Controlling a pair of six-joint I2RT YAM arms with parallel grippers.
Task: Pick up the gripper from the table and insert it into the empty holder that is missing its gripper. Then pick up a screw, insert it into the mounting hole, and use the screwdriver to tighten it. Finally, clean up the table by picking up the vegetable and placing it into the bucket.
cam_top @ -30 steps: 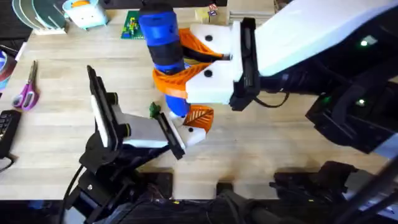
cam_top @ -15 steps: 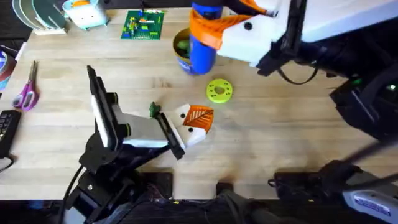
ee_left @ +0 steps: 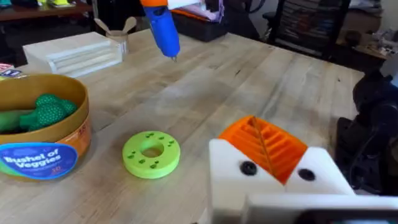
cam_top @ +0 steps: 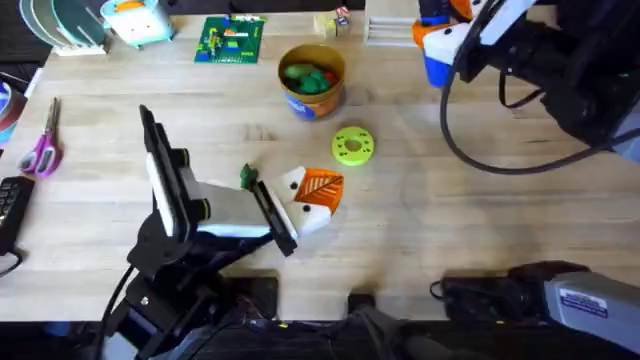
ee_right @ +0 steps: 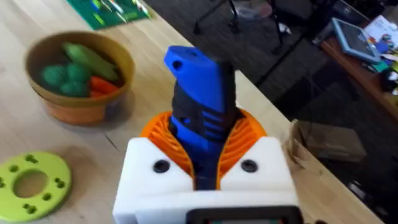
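My right gripper (cam_top: 442,38) hangs over the table's far right, shut on the blue screwdriver (cam_top: 438,62). In the right wrist view its handle (ee_right: 200,99) sits between my orange pads, and in the left wrist view the screwdriver (ee_left: 163,28) points tip-down above the table (cam_top: 470,200). My left gripper (cam_top: 322,198) rests low at mid-table, shut, both white holders (ee_left: 323,177) carrying orange ribbed pads (ee_left: 264,146) pressed together. The dark green vegetable (cam_top: 248,177) lies beside the left wrist. The bucket (cam_top: 312,95) stands behind, with toy vegetables inside.
A yellow-green disc with holes (cam_top: 352,146) lies between the bucket and my left gripper. Purple scissors (cam_top: 42,150) lie at the far left. A green board (cam_top: 232,40) and a white slatted box (cam_top: 390,25) sit along the back edge.
My right arm has carried the screwdriver from just above the left gripper up and away to the far right back. The bucket and disc are now uncovered. The left arm has stayed still.
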